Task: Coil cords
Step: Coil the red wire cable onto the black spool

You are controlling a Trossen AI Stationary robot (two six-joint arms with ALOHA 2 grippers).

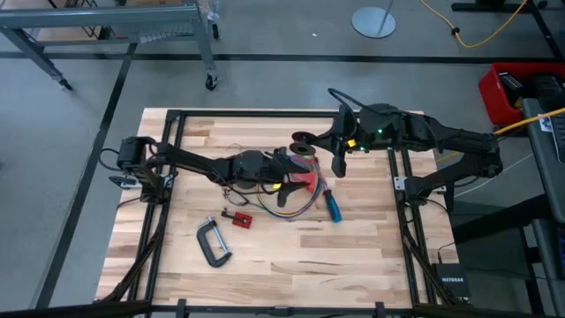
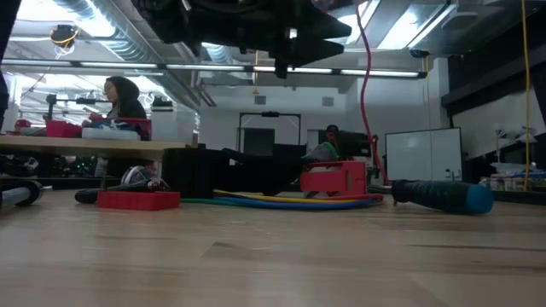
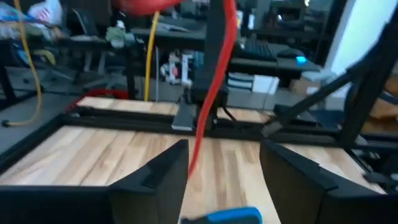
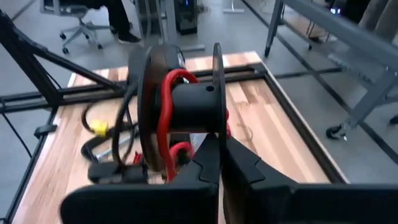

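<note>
The right gripper (image 4: 219,163) is clamped on the rim of a black spool (image 4: 180,109), held raised above the table (image 1: 353,256), up and away from the blue-handled screwdriver (image 1: 332,205). A red cord (image 4: 165,112) wraps the spool's hub and hangs down toward the table. The left gripper (image 3: 222,180) is raised above the table near the hanging red cord, fingers (image 3: 158,171) spread apart and empty. A coloured cord bundle (image 2: 290,201) lies looped on the wood next to the screwdriver

Red cord (image 4: 165,106), black spool (image 4: 186,112), blue-handled screwdriver (image 1: 333,206)
</note>
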